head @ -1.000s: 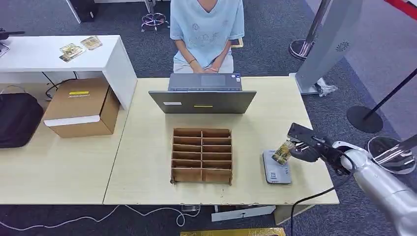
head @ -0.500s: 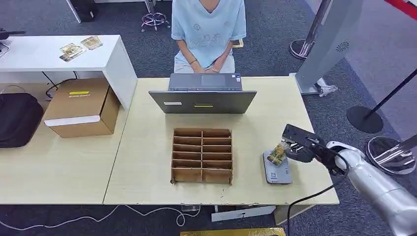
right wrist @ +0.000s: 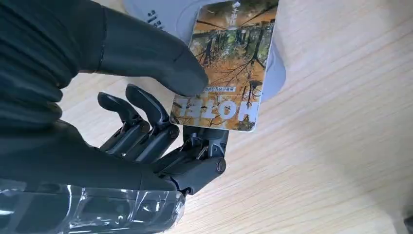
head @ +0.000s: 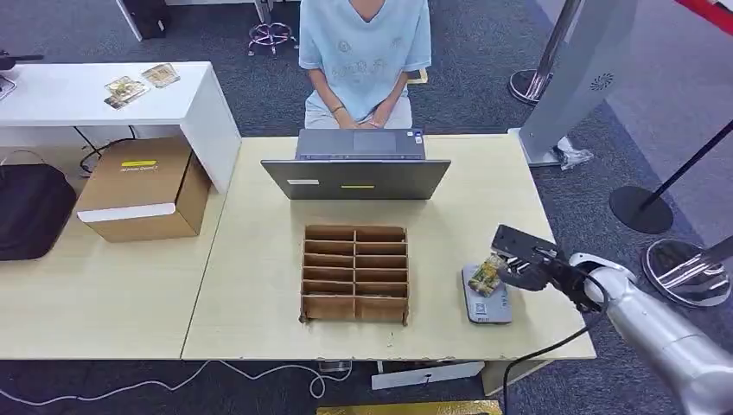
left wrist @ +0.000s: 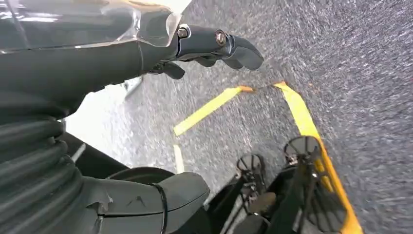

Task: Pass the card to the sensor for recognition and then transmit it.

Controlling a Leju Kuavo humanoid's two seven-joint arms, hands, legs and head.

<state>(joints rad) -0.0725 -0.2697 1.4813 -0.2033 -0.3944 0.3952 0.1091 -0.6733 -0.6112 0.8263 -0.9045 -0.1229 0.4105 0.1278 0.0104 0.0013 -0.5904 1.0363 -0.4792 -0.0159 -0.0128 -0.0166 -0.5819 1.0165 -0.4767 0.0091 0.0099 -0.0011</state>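
Observation:
My right hand [head: 525, 262] pinches a hotel card [head: 486, 275] printed with an autumn forest, thumb on its face and fingers under it. The card hangs tilted just over the far end of the grey sensor pad [head: 487, 303] near the table's right front. In the right wrist view the card [right wrist: 229, 68] covers part of the grey sensor [right wrist: 277, 73], with my right hand [right wrist: 160, 112] holding it by one edge. Whether card and sensor touch I cannot tell. My left hand [left wrist: 209, 46] hangs over the carpet, fingers loosely curled, holding nothing.
A brown cardboard slot organiser [head: 354, 272] stands mid-table, left of the sensor. An open laptop [head: 357, 169] sits at the far edge with a person [head: 363, 52] seated behind it. A cardboard box [head: 143, 188] rests on the left table; two cards [head: 138, 82] lie on a white desk.
My right hand has carried the card left and down, from beside the sensor's far right corner to just above its far end. Nothing else on the tables has moved.

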